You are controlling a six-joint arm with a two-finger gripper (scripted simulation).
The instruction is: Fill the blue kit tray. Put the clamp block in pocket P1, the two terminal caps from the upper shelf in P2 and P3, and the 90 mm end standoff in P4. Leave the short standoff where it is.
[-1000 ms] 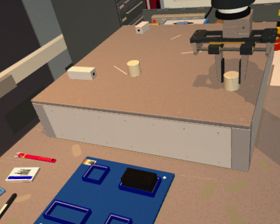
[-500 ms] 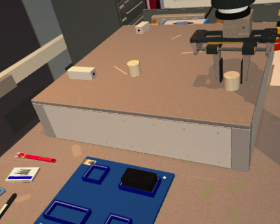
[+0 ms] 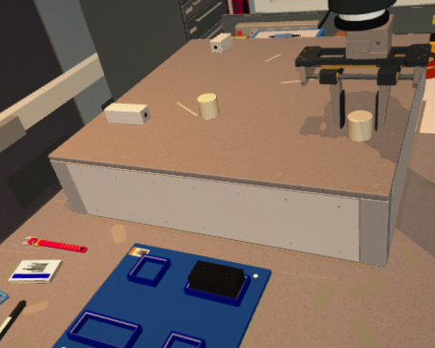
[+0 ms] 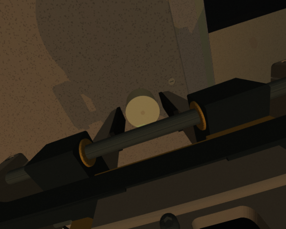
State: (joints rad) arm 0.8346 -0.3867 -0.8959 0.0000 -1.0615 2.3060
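Observation:
The blue kit tray [image 3: 168, 306] is cut off by the bottom edge, so its lower pockets are only partly seen. The black clamp block [image 3: 216, 278] sits in one of its upper pockets. On the raised shelf, a cream terminal cap [image 3: 359, 125] stands upright near the right edge. My gripper [image 3: 359, 112] is lowered around this cap, open, and holds nothing. In the wrist camera the cap [image 4: 142, 112] shows between the fingers [image 4: 143, 111]. A second cap [image 3: 208, 105] stands mid-shelf. A long standoff [image 3: 127, 114] lies at the shelf's left. A short standoff [image 3: 221, 44] lies at the far edge.
The raised shelf [image 3: 243, 143] is a large grey-fronted box with a brown top. A red tool [image 3: 55, 245], a small card [image 3: 35, 271] and a black pen [image 3: 5, 325] lie on the table left of the tray. Cabinets stand behind.

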